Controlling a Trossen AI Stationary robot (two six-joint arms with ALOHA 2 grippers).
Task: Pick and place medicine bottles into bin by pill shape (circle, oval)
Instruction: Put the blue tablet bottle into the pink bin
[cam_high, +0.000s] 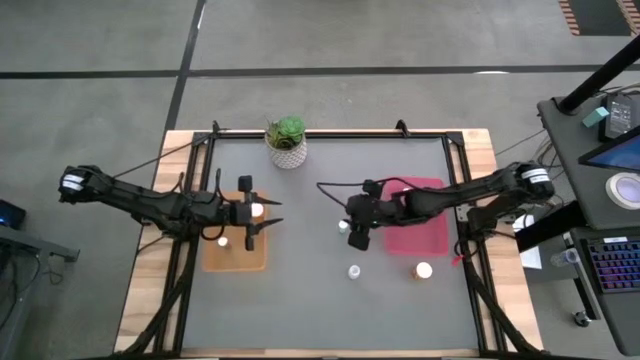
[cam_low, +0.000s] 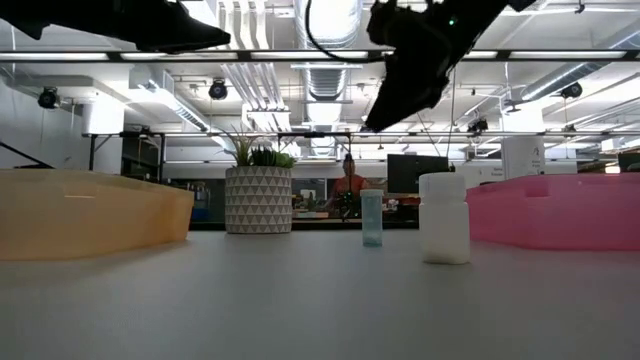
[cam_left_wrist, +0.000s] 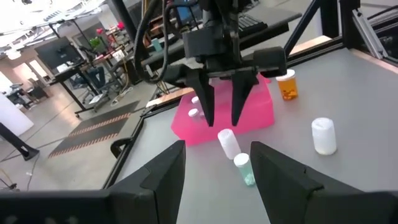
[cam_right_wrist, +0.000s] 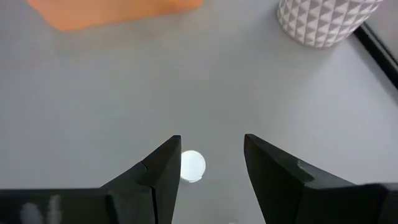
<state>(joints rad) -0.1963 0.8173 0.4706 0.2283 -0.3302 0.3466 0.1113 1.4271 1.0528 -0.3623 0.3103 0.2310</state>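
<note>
Two bins on the grey tabletop (cam_high: 330, 300): orange bin (cam_high: 235, 252) on the left, pink bin (cam_high: 418, 228) on the right, potted plant (cam_high: 287, 140) at the back edge. Left gripper (cam_high: 262, 219) hovers over the orange bin's inner edge, fingers parted, nothing between them. Right gripper (cam_high: 357, 236) hangs just left of the pink bin, fingers apart and empty, above a white-capped bottle (cam_right_wrist: 191, 167). Two more bottles stand on open tabletop nearer the front: a slim whitish one (cam_high: 354, 271) and an orange one (cam_high: 424, 270).
</note>
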